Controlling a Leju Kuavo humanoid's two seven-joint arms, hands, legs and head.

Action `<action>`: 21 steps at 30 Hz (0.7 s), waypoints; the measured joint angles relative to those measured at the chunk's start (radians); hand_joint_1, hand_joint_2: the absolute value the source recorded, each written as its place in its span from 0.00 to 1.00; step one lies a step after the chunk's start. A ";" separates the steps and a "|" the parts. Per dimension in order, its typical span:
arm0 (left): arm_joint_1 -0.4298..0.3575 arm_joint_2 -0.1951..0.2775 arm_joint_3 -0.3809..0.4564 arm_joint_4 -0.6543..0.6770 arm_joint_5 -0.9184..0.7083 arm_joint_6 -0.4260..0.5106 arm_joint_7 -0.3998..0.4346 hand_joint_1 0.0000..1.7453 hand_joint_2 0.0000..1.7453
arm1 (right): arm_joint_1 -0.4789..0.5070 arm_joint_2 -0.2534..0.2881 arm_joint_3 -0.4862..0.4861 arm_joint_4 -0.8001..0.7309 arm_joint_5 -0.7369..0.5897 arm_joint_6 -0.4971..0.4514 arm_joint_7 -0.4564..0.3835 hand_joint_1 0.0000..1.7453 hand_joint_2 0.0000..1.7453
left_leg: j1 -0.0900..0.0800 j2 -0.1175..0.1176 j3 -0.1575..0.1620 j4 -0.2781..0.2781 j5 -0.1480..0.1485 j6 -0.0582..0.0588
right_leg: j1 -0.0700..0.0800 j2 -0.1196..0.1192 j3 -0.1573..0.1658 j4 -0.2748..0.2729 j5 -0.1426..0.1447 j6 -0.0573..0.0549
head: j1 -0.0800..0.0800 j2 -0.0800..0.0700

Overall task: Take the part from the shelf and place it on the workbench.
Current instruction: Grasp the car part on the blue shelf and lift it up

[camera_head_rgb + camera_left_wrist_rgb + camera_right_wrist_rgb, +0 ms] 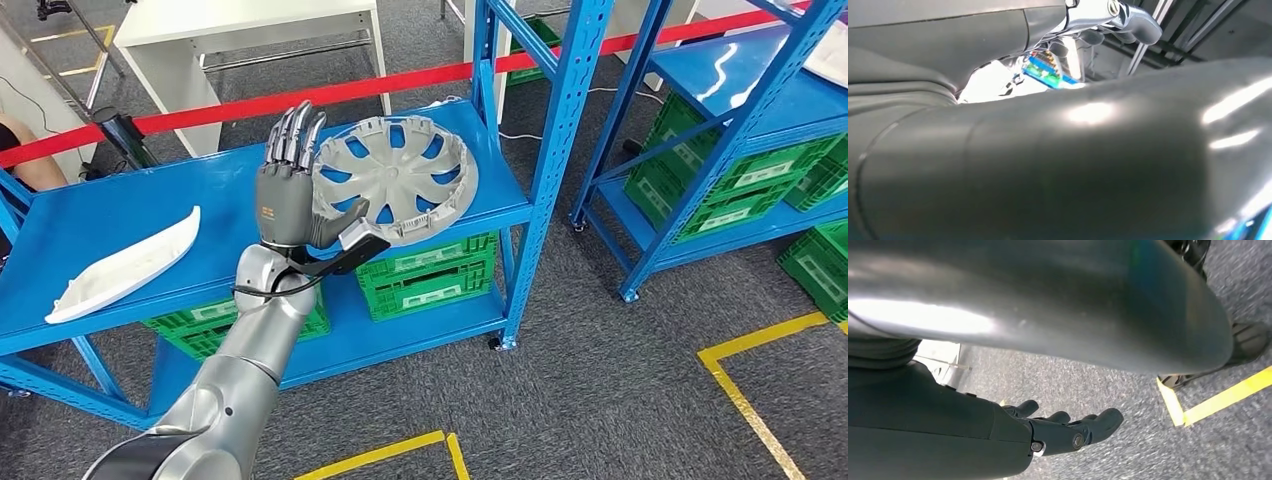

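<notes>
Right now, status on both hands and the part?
Left hand open at the hubcap rim, no grip yet. Right hand hanging empty over floor. Hubcap flat on blue shelf. Nothing blocking.

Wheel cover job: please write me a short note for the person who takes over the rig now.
Left hand: open, fingers straight up, at the near edge of the wheel cover; thumb by the rim, no grip seen.
Right hand: empty, hanging over the grey floor.
Wheel cover lies flat on the blue shelf, beside a white trim part.
Done: reach.
Left: grip, lift, carry to the workbench.
</notes>
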 joint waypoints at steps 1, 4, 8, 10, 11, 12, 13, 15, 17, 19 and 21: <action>0.005 0.001 0.001 0.002 -0.008 0.000 0.008 0.00 0.00 | 0.001 -0.001 0.000 0.000 0.000 0.000 0.000 0.00 0.00 | -0.001 0.000 -0.041 0.039 0.009 0.004 | 0.002 0.001 0.008 -0.001 -0.006 -0.001 | 0.000 0.000; 0.010 0.002 0.003 0.003 -0.034 0.000 0.028 0.00 0.00 | 0.002 -0.003 -0.001 0.000 0.002 0.000 0.001 0.00 0.00 | -0.008 0.000 -0.059 -0.062 0.146 0.027 | 0.009 0.005 0.037 -0.002 -0.026 0.000 | -0.001 0.000; 0.009 0.001 0.003 0.003 -0.051 0.000 0.044 0.00 0.00 | -0.001 -0.005 -0.003 0.001 -0.005 0.002 -0.006 0.00 0.00 | -0.028 -0.002 -0.012 -0.225 0.232 0.049 | 0.013 0.009 0.054 -0.005 -0.043 0.019 | -0.001 0.000; 0.009 -0.001 0.003 0.003 -0.057 0.000 0.051 0.00 0.00 | 0.000 -0.006 -0.006 0.001 -0.011 0.004 -0.008 0.00 0.00 | -0.027 -0.004 -0.006 -0.236 0.233 0.052 | 0.010 0.007 0.057 -0.010 -0.046 0.032 | -0.003 0.000; 0.008 -0.003 0.004 0.003 -0.060 0.000 0.053 0.00 0.00 | 0.001 -0.006 -0.008 0.001 -0.014 0.004 -0.007 0.00 0.00 | -0.025 -0.005 -0.002 -0.242 0.235 0.056 | 0.010 0.005 0.054 -0.001 -0.053 0.037 | -0.002 0.000; 0.007 -0.005 0.004 0.002 -0.063 0.000 0.055 0.00 0.00 | 0.002 -0.006 -0.011 0.001 -0.017 0.005 -0.006 0.00 0.00 | -0.022 -0.005 0.003 -0.248 0.237 0.061 | 0.010 0.003 0.042 0.026 -0.068 0.041 | -0.002 0.000; 0.006 -0.007 0.004 0.001 -0.067 0.000 0.058 0.00 0.00 | 0.002 -0.007 -0.014 0.001 -0.020 0.006 -0.005 0.00 0.00 | -0.022 -0.004 0.007 -0.251 0.237 0.065 | 0.010 0.001 0.018 0.073 -0.092 0.043 | -0.001 0.000; 0.009 -0.010 0.004 0.000 -0.078 0.000 0.071 0.00 0.00 | 0.004 -0.007 -0.021 0.001 -0.026 0.008 -0.005 0.00 0.00 | -0.025 -0.003 0.008 -0.250 0.234 0.071 | 0.012 0.000 -0.057 0.206 -0.144 0.047 | -0.001 0.000; 0.011 -0.012 0.005 0.006 -0.085 0.000 0.094 0.00 0.00 | 0.007 -0.007 -0.027 0.001 -0.031 0.008 -0.005 0.00 0.00 | -0.028 -0.003 0.009 -0.246 0.228 0.074 | 0.014 0.000 -0.101 0.263 -0.141 0.047 | -0.001 0.000; 0.001 -0.012 0.005 0.029 -0.090 0.000 0.131 0.00 0.25 | 0.010 -0.007 -0.033 0.001 -0.036 0.005 -0.005 0.00 0.00 | -0.029 -0.005 0.010 -0.238 0.220 0.073 | 0.015 -0.001 -0.067 0.170 -0.071 0.042 | -0.001 0.000; -0.021 -0.012 0.003 0.065 -0.112 0.000 0.190 0.00 0.75 | 0.009 -0.007 -0.040 0.001 -0.037 0.004 -0.006 0.00 0.00 | -0.032 -0.007 0.010 -0.227 0.210 0.065 | 0.019 -0.002 -0.013 0.047 -0.021 0.032 | -0.001 0.000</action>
